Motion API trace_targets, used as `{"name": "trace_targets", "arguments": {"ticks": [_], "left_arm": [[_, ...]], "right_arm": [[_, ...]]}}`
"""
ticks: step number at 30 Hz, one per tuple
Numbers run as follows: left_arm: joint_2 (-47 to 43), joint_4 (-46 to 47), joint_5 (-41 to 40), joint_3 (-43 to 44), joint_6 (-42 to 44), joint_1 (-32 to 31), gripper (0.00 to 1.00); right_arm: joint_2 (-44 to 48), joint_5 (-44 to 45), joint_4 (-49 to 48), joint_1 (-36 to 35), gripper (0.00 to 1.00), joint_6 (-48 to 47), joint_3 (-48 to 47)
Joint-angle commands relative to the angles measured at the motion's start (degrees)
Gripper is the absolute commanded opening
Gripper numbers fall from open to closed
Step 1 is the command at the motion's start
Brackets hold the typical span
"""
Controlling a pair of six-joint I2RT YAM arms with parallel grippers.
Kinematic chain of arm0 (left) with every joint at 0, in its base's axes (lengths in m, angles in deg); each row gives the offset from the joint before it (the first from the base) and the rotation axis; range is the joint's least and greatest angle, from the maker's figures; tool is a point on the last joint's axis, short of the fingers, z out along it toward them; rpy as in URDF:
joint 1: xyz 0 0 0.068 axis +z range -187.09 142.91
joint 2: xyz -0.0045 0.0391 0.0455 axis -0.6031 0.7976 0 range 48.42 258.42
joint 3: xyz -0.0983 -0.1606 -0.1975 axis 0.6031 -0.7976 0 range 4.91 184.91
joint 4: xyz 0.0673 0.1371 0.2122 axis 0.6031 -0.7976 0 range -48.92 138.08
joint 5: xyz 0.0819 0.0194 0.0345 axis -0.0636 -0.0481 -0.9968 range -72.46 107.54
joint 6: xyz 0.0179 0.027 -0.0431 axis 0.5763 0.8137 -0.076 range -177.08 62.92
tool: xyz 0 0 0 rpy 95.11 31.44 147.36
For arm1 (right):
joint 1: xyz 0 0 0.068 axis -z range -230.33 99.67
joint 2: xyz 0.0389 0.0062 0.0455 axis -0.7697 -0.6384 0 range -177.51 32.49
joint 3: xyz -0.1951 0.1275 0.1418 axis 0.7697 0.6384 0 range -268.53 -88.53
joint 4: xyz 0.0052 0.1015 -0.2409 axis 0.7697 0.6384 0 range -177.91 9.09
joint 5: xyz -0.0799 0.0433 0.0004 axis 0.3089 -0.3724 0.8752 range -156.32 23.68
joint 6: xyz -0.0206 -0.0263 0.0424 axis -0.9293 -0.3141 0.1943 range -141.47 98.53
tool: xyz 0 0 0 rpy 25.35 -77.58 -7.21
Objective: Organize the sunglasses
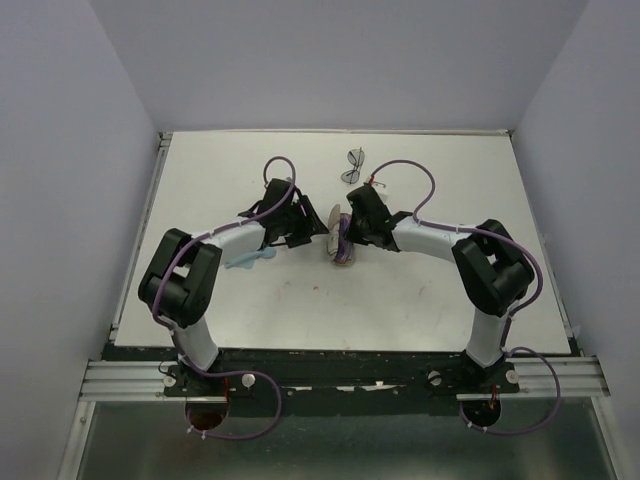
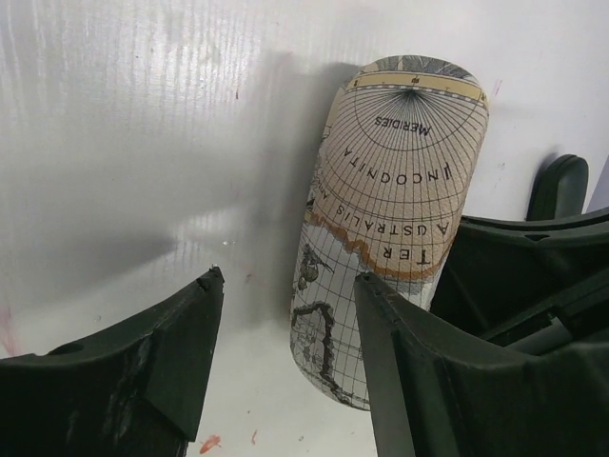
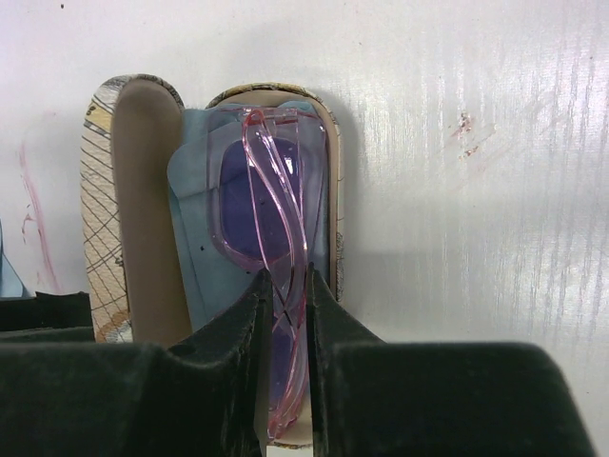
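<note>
Right gripper [image 3: 285,286]: clenched on pink sunglasses [image 3: 262,190], pair inside open map-print case [image 3: 143,190], over blue cloth [image 3: 195,238]
Left gripper [image 2: 290,276]: jaws apart, empty, at case lid
Dark-framed sunglasses [image 1: 354,165]: beyond case, untouched
Progress: first pair nearly stowed; release and second pair left

So the pink sunglasses [image 3: 271,209] are see-through glossy plastic. The case [image 2: 390,219] has a smooth map-print skin and matt tan lining, plus a soft blue cloth [image 3: 195,257]. The table [image 3: 476,190] is white, faintly shiny and finely ribbed, and the left tool [image 2: 287,276] is scuffed matt black.
</note>
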Motion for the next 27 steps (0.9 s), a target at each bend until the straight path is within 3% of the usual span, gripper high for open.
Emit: {"name": "trace_targets", "arguments": {"ticks": [1, 4, 20, 27], "left_arm": [[1.35, 0.94, 1.97, 2.36, 0.85, -1.11, 0.67], [1.97, 1.03, 2.06, 2.71, 0.76, -1.82, 0.67], [3.55, -0.82, 1.80, 5.43, 0.76, -2.87, 0.67], [3.46, -0.90, 1.80, 5.26, 0.76, -2.87, 0.67]], "right_arm": [[0.16, 2.62, 2.42, -0.23, 0.18, -1.26, 0.15], [1.04, 1.92, 2.07, -0.23, 0.31, -1.44, 0.67], [7.11, 3.41, 0.04, -0.05, 0.50, -0.20, 4.54], [9.30, 6.40, 1.45, 0.12, 0.52, 0.23, 5.94]]}}
